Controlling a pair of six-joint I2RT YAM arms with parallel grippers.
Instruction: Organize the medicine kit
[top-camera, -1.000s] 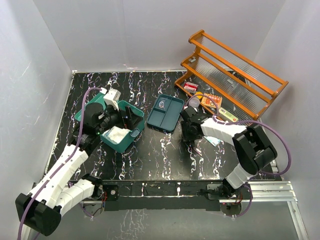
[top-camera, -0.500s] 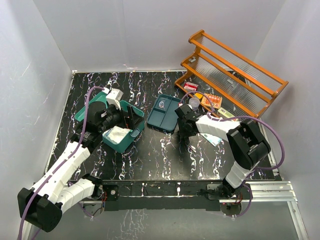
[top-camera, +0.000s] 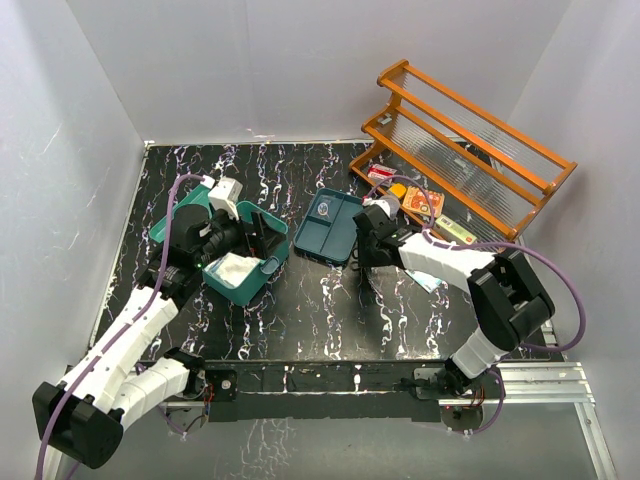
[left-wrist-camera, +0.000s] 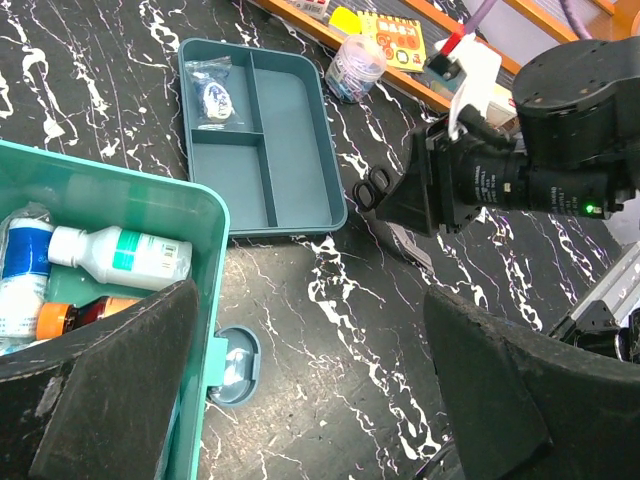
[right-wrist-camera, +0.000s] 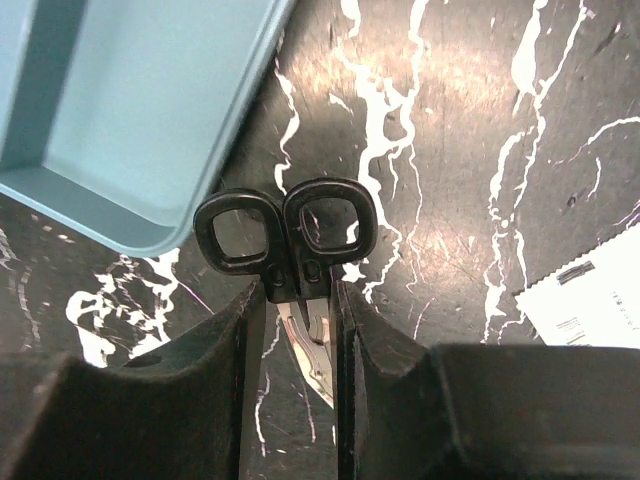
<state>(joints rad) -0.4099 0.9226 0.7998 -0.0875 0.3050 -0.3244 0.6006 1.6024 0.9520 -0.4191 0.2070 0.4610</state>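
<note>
Since a second ago, my right arm has swung in toward the tray (top-camera: 322, 240), and its jaws have pinched in. My left arm has hardly moved.

From above, the tray is my marker. The medicine kit (top-camera: 262, 284) sits open just left of the tray, turned at a slant. My left gripper (top-camera: 252, 235) hangs over the kit. My right gripper (top-camera: 362, 250) is at the tray's right side, by its near corner. The orange rack (top-camera: 470, 140) stands behind the tray, off to the right.

From my left wrist, my left gripper (left-wrist-camera: 308, 295) has its jaws wide apart with nothing in them. The kit (left-wrist-camera: 205, 300) is on the near side of the tray, and a white bottle (left-wrist-camera: 120, 255) lies inside it. Past the tray's corner I see my right gripper (left-wrist-camera: 385, 195) with small black scissors (left-wrist-camera: 372, 188) at its tip.

From my right wrist, my right gripper (right-wrist-camera: 298, 300) has narrow jaws that squeeze the scissors (right-wrist-camera: 285, 235) just under the two rings. The rings point away from me, right beside the tray's (right-wrist-camera: 130, 120) corner. The blades point back to my wrist. I cannot tell if the scissors are off the table.

I think the scissors go in the kit. It lies on the other side of the tray from my right jaws, so they must cross the tray. My left arm is nearer the kit, but it hangs over it, maybe in the way.
</note>
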